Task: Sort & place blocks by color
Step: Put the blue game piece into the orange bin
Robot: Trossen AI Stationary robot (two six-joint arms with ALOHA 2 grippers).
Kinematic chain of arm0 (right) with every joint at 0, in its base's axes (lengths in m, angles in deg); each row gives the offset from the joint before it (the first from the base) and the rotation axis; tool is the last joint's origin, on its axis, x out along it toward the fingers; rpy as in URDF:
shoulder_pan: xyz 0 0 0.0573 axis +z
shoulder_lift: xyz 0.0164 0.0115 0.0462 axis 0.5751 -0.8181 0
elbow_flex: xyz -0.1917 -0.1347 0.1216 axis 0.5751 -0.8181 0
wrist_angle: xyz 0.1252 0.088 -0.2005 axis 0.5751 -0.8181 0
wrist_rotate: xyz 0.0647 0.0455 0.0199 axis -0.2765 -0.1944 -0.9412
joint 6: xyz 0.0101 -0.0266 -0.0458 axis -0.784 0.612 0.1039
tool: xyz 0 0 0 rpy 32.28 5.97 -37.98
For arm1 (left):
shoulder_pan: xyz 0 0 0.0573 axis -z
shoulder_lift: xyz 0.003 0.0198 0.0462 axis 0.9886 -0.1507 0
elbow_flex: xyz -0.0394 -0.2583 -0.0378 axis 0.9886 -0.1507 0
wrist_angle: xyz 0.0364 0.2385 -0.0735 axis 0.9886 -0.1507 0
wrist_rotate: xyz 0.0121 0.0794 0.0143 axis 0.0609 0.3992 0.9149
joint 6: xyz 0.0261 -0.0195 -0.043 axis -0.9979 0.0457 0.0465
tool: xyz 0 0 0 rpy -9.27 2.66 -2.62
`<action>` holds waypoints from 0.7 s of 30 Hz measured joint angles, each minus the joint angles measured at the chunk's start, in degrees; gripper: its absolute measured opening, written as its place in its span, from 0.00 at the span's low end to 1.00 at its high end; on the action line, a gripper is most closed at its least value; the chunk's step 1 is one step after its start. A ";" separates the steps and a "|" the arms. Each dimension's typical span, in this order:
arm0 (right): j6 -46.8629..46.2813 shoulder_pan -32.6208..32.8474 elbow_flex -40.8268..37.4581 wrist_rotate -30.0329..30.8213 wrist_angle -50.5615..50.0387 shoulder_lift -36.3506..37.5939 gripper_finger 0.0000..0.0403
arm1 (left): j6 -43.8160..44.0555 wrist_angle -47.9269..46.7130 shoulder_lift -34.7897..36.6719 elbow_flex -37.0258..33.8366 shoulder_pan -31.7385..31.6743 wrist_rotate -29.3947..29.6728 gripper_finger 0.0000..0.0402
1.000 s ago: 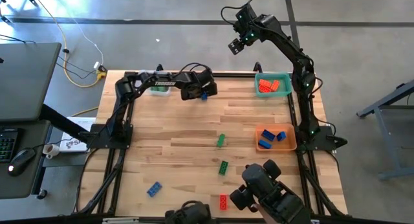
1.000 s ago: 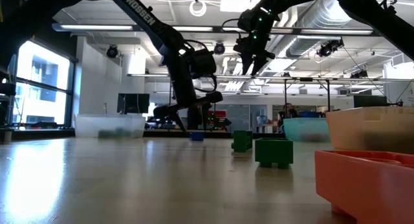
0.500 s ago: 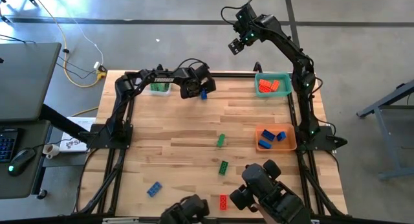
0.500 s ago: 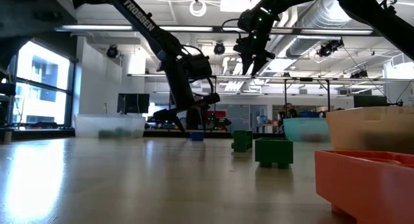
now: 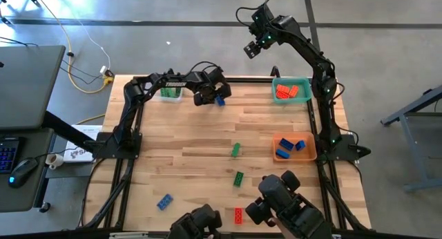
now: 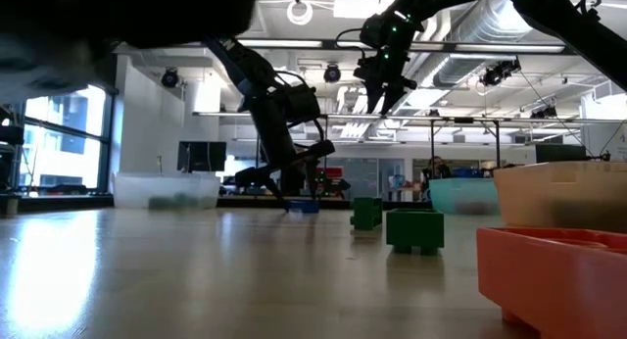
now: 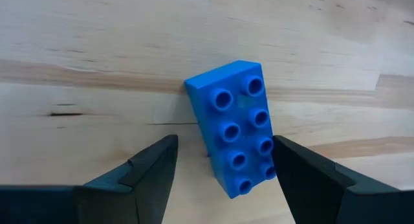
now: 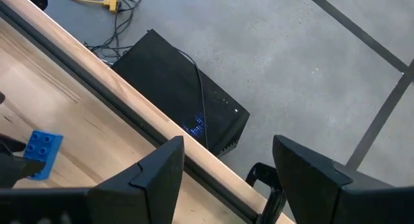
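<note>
Worktop (image 5: 200, 149) of pale wooden planks, butcher-block style with visible grain and seams, fills a dark metal frame and stands on a grey concrete floor (image 5: 173, 32) crossed by dark lines. In the low view the room behind is an open workshop with ceiling ducts, lamps and a bright window.

The left end effector (image 7: 223, 169) hangs low over the far edge of the worktop with its two dark fingers spread wide, straddling a small blue studded plastic brick (image 7: 234, 134) that lies flat on the wood, eight round studs up, skewed between the fingers and not gripped. In the high view this same brick (image 5: 219, 99) sits beside the left end effector (image 5: 207, 95), near a clear plastic tray (image 5: 170, 92) holding something green.

The right end effector (image 5: 252, 48) is raised beyond the far edge of the worktop, over the floor, its fingers well apart and empty.

A teal rectangular tray (image 5: 291, 90) at the far right holds red bricks (image 5: 284, 92); an orange rectangular tray (image 5: 295, 148) nearer the front holds blue bricks (image 5: 290, 147). Loose on the wood lie two green studded bricks (image 5: 236, 150) and (image 5: 238, 178) near the middle, a blue one (image 5: 164, 202) at the front left and a red one (image 5: 238, 215) at the front edge.
</note>
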 joint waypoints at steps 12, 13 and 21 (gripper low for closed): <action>0.00 0.00 0.00 0.02 -0.15 0.00 0.56 | -2.87 -5.56 0.57 0.08 -1.29 -0.56 0.59; 0.00 0.00 0.00 0.02 -0.15 0.00 0.56 | -3.00 -5.65 0.82 0.03 -1.29 -0.45 0.59; 0.05 0.00 0.00 0.02 -0.13 0.00 0.56 | -1.34 -5.42 1.75 -0.24 -0.94 2.19 0.59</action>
